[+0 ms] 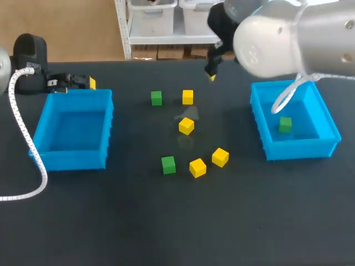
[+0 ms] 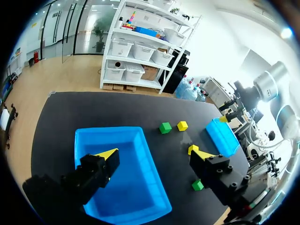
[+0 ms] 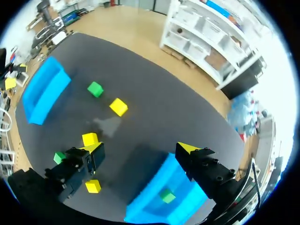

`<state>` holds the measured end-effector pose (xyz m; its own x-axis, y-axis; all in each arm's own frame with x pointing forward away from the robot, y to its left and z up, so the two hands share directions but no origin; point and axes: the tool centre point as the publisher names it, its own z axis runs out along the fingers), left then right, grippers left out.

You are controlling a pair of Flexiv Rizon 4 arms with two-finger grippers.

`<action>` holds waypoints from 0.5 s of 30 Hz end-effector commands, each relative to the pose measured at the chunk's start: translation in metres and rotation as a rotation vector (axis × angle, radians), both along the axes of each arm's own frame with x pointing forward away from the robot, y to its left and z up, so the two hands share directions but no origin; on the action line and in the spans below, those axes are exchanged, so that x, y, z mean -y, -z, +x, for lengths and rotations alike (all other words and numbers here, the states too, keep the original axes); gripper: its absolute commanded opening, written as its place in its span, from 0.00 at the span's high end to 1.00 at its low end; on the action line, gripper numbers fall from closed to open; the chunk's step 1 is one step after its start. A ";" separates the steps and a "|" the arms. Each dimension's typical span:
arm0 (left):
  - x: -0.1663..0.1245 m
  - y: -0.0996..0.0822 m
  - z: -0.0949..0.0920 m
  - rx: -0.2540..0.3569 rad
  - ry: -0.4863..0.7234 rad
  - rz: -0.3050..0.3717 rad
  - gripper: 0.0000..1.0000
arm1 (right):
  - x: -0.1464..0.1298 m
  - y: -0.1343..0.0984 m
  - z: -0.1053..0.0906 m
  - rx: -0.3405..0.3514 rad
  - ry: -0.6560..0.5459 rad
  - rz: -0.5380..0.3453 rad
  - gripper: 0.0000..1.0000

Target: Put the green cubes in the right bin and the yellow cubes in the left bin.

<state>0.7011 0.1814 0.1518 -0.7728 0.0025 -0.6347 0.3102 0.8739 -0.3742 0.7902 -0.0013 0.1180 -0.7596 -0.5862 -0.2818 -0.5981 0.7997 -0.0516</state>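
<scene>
The right bin (image 1: 299, 148) holds one green cube (image 1: 285, 124), seen in the right wrist view as that green cube (image 3: 166, 197) inside the bin (image 3: 152, 206). My right gripper (image 1: 211, 73) hangs high over the table's back, left of that bin, open and empty (image 3: 141, 147). Two green cubes (image 1: 156, 98) (image 1: 168, 164) and several yellow cubes, such as one mid-table (image 1: 186, 126), lie between the bins. The left bin (image 1: 72, 160) is empty. My left gripper (image 1: 83, 83) sits behind it, open and empty (image 2: 154, 153) above the bin (image 2: 126, 183).
A white coiled cable (image 1: 22, 138) runs down the left bin's outer side. Yellow cubes (image 1: 197, 167) (image 1: 220, 157) lie close together beside the near green cube; another yellow cube (image 1: 188, 97) sits next to the far green one.
</scene>
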 end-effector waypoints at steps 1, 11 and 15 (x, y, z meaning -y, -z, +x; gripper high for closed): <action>-0.002 0.001 0.000 0.005 0.004 -0.007 0.00 | -0.023 0.014 0.011 -0.036 -0.031 -0.010 0.00; -0.002 0.001 0.000 0.005 0.004 -0.007 0.00 | -0.077 0.029 0.022 -0.065 -0.191 -0.009 0.00; -0.002 0.001 0.000 0.005 0.004 -0.007 0.00 | -0.094 0.032 0.028 -0.067 -0.306 -0.046 0.00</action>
